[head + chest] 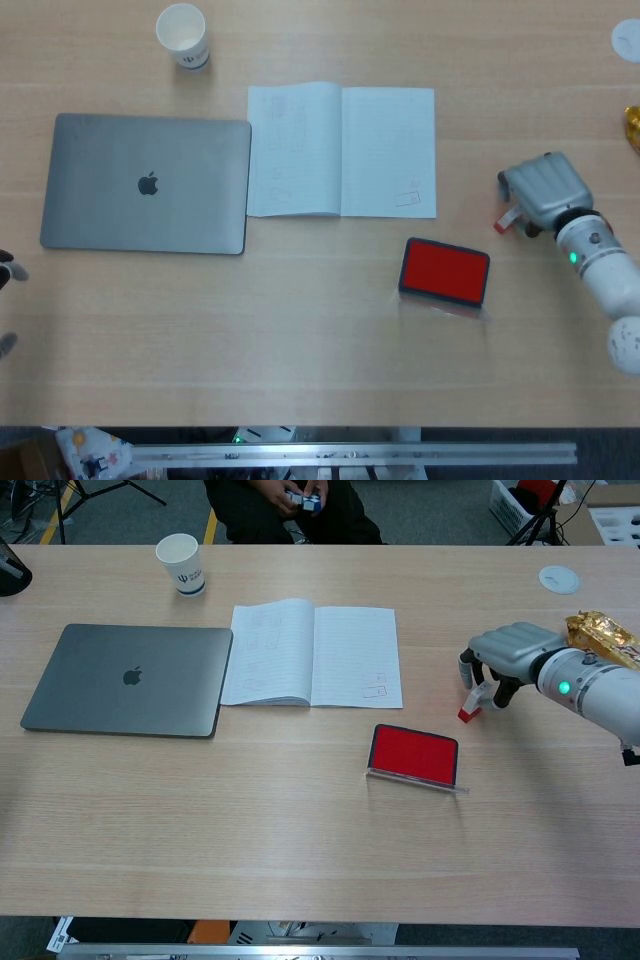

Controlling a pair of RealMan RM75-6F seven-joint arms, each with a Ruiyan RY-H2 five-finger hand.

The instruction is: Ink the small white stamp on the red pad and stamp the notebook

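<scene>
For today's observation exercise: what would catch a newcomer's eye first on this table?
The bright red pad near the table's middle stands out first, just below the open notebook. To its right, the right hand holds the small white stamp, tilted. A closed grey laptop lies far left.

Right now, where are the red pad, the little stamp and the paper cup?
red pad (pixel 445 270), head view, middle of the red ink face.
stamp (pixel 472 704), chest view, its white body.
paper cup (pixel 183 34), head view, its rim.
</scene>
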